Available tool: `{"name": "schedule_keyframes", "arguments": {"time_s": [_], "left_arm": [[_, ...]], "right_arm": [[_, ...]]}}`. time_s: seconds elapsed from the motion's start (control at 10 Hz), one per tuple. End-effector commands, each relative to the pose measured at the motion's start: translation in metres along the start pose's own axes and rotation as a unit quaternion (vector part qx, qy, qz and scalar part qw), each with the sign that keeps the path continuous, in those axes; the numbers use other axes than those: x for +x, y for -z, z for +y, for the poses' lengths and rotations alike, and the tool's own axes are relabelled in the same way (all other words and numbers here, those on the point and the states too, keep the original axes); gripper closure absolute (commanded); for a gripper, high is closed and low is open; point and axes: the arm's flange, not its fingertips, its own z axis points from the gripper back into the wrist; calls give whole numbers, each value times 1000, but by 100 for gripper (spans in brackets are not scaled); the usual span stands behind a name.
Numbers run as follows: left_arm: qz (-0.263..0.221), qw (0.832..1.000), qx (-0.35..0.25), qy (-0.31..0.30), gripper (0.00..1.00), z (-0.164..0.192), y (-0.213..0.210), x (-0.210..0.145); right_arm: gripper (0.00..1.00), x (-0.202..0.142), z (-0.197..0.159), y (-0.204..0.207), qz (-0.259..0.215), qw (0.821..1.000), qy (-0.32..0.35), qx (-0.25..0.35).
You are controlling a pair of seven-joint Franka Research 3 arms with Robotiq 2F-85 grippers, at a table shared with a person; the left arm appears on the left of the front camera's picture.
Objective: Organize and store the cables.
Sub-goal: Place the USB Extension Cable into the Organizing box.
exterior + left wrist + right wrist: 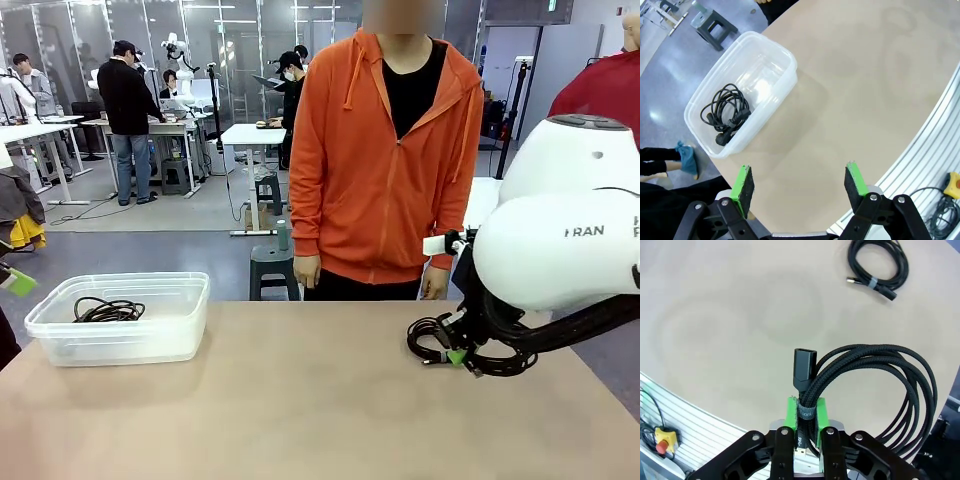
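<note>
A thick braided black cable coil point(880, 390) is held by my right gripper point(806, 415), which is shut on its bound section just under the plug end point(804, 367). In the front view this gripper point(457, 356) holds the coil point(430, 335) low over the table's right side. A second, smaller coil point(877, 265) lies flat on the table farther off. Another thin coil point(108, 311) rests inside the clear plastic bin point(120, 342) at the left. My left gripper point(797, 180) hangs open and empty above the table, with the bin point(790, 60) and its coil point(725, 112) ahead of it.
A person in an orange hoodie point(385, 150) stands at the far side, hands down by the table edge. Bare tan tabletop point(300, 400) stretches between the bin and my right arm. An aluminium rail and a yellow stop button point(952, 185) sit off the table's near edge.
</note>
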Motion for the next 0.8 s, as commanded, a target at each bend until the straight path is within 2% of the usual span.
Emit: {"name": "schedule_keyframes", "arguments": {"time_s": [0.0,0.2,0.4,0.5,0.7], "left_arm": [[2,1000,8,-2,8,0,-1,3],[2,1000,8,-2,8,0,-1,3],[2,1000,8,-2,8,0,-1,3],[2,1000,8,-2,8,0,-1,3],[2,1000,8,-2,8,0,-1,3]], "right_arm": [[95,17,34,-2,9,1000,5,5],[95,34,84,13,25,1000,1,4],[95,45,140,34,22,999,-15,30],[95,53,160,46,10,999,-4,41],[95,62,194,67,19,997,13,74]]}}
